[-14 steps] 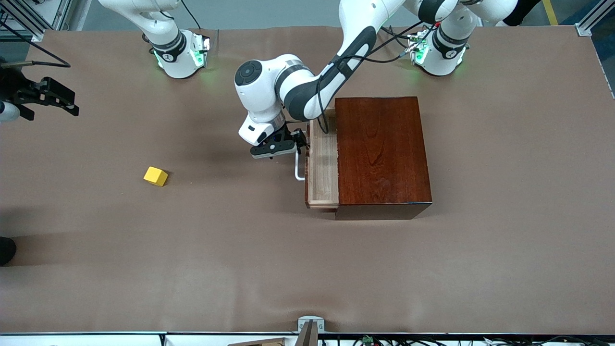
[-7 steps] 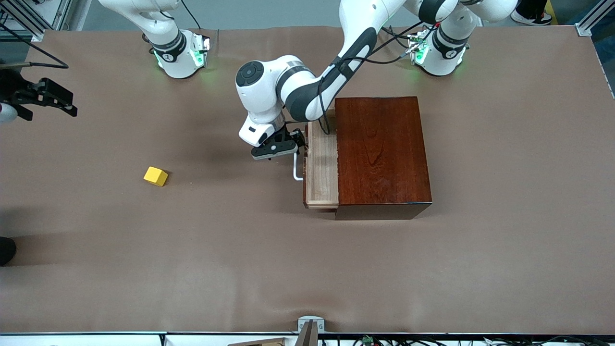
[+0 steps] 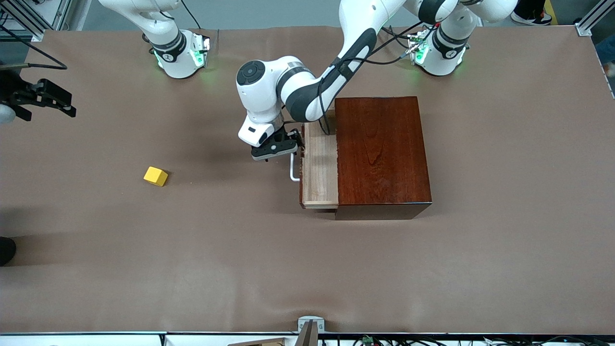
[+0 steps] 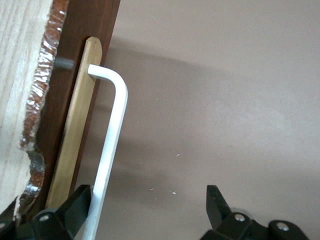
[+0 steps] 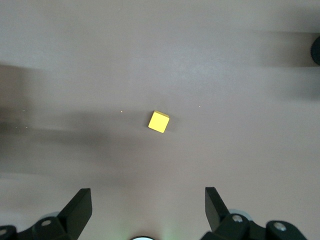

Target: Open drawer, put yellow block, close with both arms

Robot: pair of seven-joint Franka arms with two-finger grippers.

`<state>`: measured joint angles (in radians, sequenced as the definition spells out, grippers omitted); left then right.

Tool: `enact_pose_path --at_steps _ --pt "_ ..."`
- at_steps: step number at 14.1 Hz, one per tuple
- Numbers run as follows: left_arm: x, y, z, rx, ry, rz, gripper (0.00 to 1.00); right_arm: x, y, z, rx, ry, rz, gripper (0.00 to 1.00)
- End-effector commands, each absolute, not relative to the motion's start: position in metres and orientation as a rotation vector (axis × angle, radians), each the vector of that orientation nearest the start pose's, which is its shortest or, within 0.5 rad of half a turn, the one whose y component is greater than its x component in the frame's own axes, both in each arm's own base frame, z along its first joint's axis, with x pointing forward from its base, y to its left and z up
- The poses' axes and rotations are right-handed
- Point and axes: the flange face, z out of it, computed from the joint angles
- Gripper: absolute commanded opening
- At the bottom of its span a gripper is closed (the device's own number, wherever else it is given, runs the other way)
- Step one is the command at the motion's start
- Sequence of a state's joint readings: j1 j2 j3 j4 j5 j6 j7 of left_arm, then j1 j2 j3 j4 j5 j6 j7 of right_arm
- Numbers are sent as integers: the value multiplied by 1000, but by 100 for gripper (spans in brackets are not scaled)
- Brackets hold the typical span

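Our left gripper (image 3: 287, 146) fingers spread wide, one finger (image 4: 75, 212) hooked against white handle (image 4: 111, 145); drawer (image 3: 319, 168) partly out. Right gripper (image 3: 41, 98) wide, empty, high over table; yellow block (image 3: 155, 176) lies toward right arm's end, we judge right arm nearer.

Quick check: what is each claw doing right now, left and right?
Left claw: open, one finger hooked inside the drawer handle, gripping nothing.
Right claw: open, empty, up over the yellow block.

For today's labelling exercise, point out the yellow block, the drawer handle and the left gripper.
yellow block (image 3: 155, 176): front view, top face.
drawer handle (image 4: 111, 140): left wrist view, white bar's middle.
left gripper (image 3: 294, 147): front view, between fingertips at the handle.
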<state>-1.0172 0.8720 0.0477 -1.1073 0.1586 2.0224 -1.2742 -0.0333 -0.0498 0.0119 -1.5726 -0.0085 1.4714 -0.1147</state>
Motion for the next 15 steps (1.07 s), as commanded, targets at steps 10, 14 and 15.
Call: enact_pose_path --at_steps 10,14,15 --pt "425 -625 370 -2996 -434 -184 100 583 -51 554 -3175 -75 240 100" --pt "449 -581 454 -3000 -500 -201 100 602 -62 503 -3167 -59 275 100" --pt "458 -562 480 -3003 -476 -201 100 604 -61 490 -3163 -63 292 100"
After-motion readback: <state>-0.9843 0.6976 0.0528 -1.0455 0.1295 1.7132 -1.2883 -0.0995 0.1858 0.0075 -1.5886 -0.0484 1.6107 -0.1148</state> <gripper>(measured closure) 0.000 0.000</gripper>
